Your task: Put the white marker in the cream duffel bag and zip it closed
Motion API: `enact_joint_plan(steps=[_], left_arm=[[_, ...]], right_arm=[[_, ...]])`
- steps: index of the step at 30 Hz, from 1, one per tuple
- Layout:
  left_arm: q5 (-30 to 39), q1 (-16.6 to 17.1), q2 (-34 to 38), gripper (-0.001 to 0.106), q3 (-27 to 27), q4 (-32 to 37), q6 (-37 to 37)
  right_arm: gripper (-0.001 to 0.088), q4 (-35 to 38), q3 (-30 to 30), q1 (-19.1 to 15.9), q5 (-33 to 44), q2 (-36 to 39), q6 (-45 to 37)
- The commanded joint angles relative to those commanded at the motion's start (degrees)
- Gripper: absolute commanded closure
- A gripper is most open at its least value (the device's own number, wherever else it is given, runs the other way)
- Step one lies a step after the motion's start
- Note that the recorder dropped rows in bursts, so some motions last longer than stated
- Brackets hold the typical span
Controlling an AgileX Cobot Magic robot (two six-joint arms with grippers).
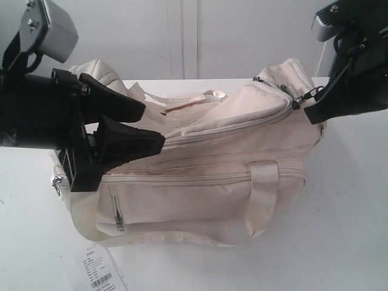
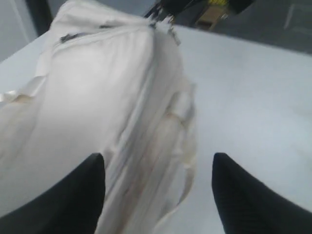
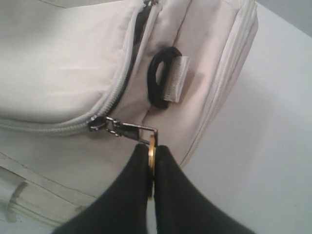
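The cream duffel bag lies on the white table, seen also in the left wrist view and the right wrist view. My right gripper is shut on the dark metal ring of the top zipper's pull at the bag's right end. The slider has closed teeth behind it and a short dark gap ahead of it. My left gripper hangs open over the bag's left end, holding nothing. The white marker is out of view.
A paper tag with a barcode lies on the table at the front left. A webbing handle hangs down the bag's front, and a black buckle ring sits on its end panel. The front pocket's zip pull is at the lower left.
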Motion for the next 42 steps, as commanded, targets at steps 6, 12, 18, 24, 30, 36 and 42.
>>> enact_joint_plan(steps=[6, 12, 18, 24, 30, 36, 42], left_arm=[[-7.73, -8.81, 5.24, 0.043, -0.26, -8.61, 11.18], [-22.66, -17.78, 11.03, 0.043, -5.48, -9.65, 14.82], [-22.18, -19.35, 16.39, 0.043, -12.08, -9.32, 15.42], [-21.6, -19.35, 21.85, 0.043, -17.61, -9.32, 19.41], [-19.89, -19.35, 26.34, 0.043, -21.92, -9.32, 19.47], [-19.78, -19.35, 29.53, 0.043, -24.12, -9.32, 19.47], [-20.51, -19.35, 31.34, 0.046, -25.25, -9.32, 19.73]], right_arm=[[0.0868, 0.0, -0.1, 0.0, 0.11, 0.0, -0.1], [0.0868, 0.0, 0.0, 0.0, 0.22, 0.0, -0.1], [0.0868, 0.09, 0.0, 0.0, 0.09, 0.0, -0.1], [0.0868, 0.24, 0.0, 0.0, -0.01, 0.0, -0.1], [0.0868, 0.88, 0.0, 0.0, -0.12, 0.0, -0.1], [0.0868, 0.86, 0.0, 0.0, -0.22, 0.0, -0.1], [0.0868, 0.91, 0.0, 0.0, -0.54, 0.14, -0.1]])
